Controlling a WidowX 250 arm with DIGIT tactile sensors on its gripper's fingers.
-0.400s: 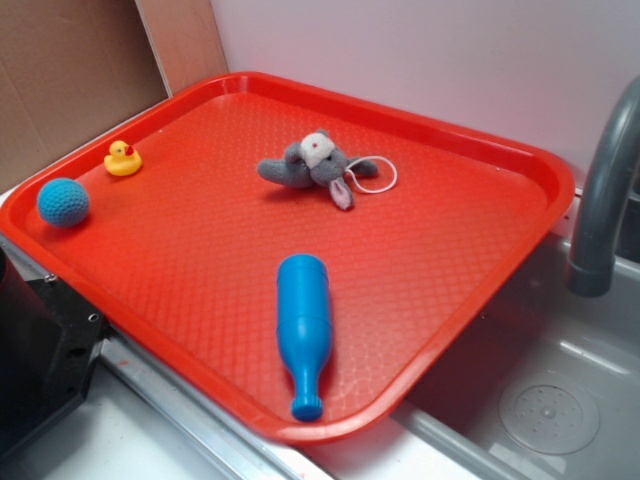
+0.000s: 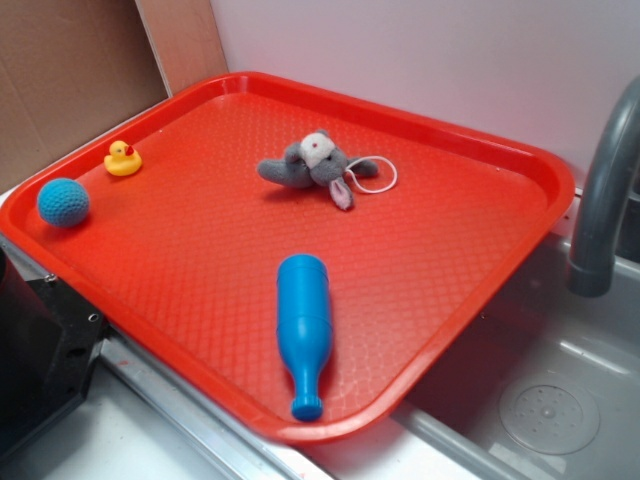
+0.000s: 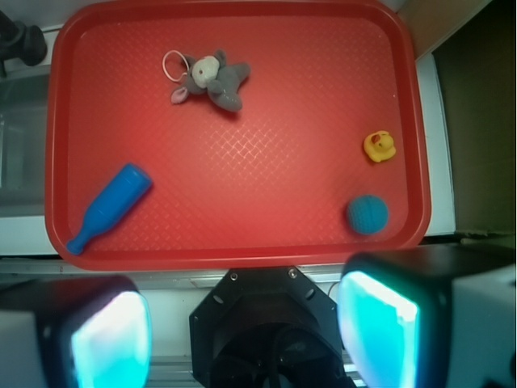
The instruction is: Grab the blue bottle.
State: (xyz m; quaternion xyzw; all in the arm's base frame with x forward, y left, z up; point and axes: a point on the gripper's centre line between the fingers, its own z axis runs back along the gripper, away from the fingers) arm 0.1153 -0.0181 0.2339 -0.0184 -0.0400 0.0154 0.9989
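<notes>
While the tool hangs high over the near edge of the tray, the findings are as follows.

Tool (image 3: 242, 331): seen in the wrist view only — two fingers (image 3: 109, 339) with pale cyan pads stand wide apart at the bottom of the frame, nothing between them, nothing held.

Blue bottle (image 2: 303, 330): lies flat on its side in the tray, untouched. In the exterior view its narrow neck points toward the near rim and nearly reaches it; the broad base points toward the tray's middle. In the wrist view it sits at the lower left (image 3: 109, 208), well apart from the tool.

Red tray (image 2: 470, 140): textured floor, raised rim, resting partly over a grey sink (image 2: 540, 400).

Plush mouse (image 2: 315, 168): grey, with a white cord loop, toward the far side of the tray, apart from the bottle.

Yellow duck (image 2: 122, 159): small, near the tray's left rim.

Blue crocheted ball (image 2: 63, 202): just beside the duck, near the same rim — on the opposite side of the tray from the bottle.

Grey faucet (image 2: 605, 190): curved, at the right edge above the sink.

Cardboard (image 2: 70, 70): behind the tray, upper left.
</notes>
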